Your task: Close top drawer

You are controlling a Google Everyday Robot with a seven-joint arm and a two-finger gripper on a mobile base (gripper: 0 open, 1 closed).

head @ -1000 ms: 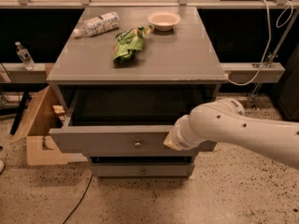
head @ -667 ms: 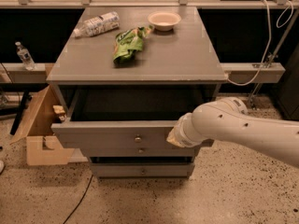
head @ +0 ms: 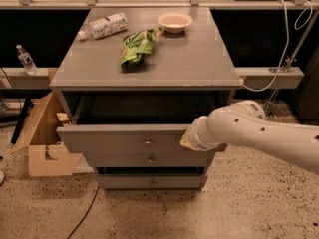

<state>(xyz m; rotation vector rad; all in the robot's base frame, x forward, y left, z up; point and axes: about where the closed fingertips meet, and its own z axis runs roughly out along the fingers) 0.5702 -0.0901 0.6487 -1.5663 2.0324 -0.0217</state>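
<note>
Top drawer (head: 114,139): uppermost of the three in the grey cabinet. It is part-way out, with its flat front standing forward of the two drawers below and a dark band of its inside open to view under the cabinet top (head: 199,68).
Knob (head: 147,143): small, round and metal, at the middle of the front. It is bare, and nothing grips it.
Gripper (head: 186,141): against the right part of the drawer front, right of the knob, at the tan end of the white arm (head: 259,133).
Claw state: cannot tell whether it is spread or pressed together, because the wrist covers it where it meets the wood.
What has changed: over the last second the drawer front has slid back toward the cabinet and the dark band of interior has narrowed. The arm's end has gone in with it and kept the same place on the front.
Meaning for the task: I judge the push is working. The drawer is partly closed but not yet flush, so more travel is needed.
Risk: the push is off-centre, so the drawer may skew on its runners.
Lower drawers (head: 150,160): both appear partly open and are not part of this job.
On the top: a plastic bottle (head: 103,26) lying down, a green bag (head: 135,46) and a pale bowl (head: 175,21), all well back from the front edge.
Beside the cabinet: a cardboard box (head: 40,133) on the floor at its left.
</note>
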